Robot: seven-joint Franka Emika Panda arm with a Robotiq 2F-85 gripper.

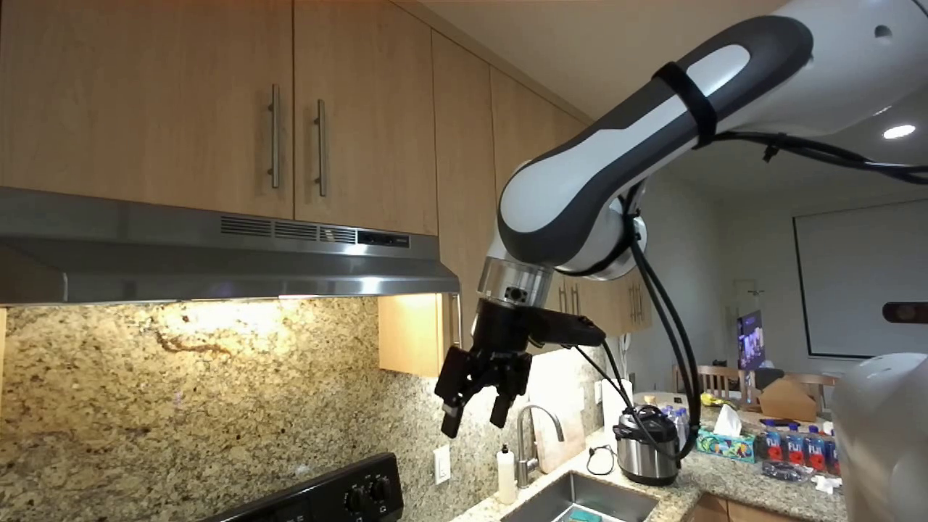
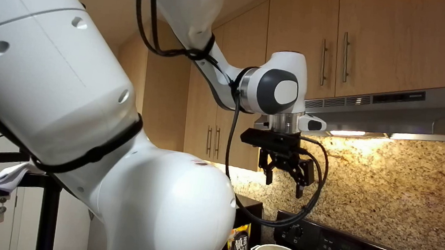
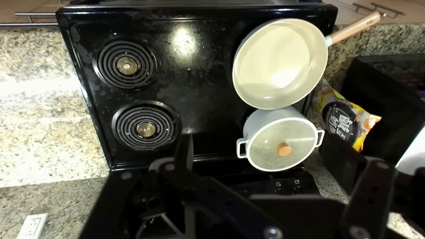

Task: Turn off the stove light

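Observation:
A steel range hood (image 1: 217, 264) hangs under the wooden cabinets, and it also shows in an exterior view (image 2: 390, 116). Its light (image 2: 347, 133) is lit and brightens the granite backsplash. A dark control strip (image 1: 383, 239) sits on the hood's front face, and this strip also shows in an exterior view (image 2: 399, 97); its switch positions are too small to tell. My gripper (image 1: 475, 419) hangs lower than the hood, fingers downward, apart from it. The gripper is open and empty in both exterior views (image 2: 284, 186). In the wrist view its fingers (image 3: 262, 154) are spread above the stove (image 3: 199, 76).
A lidded white pot (image 3: 282, 144) and a cream pan (image 3: 279, 63) stand on the stove. A snack bag (image 3: 342, 116) lies beside them. Cabinet handles (image 1: 320, 148) stick out above the hood. A faucet (image 1: 523, 442) and soap bottle (image 1: 506, 475) stand by the sink.

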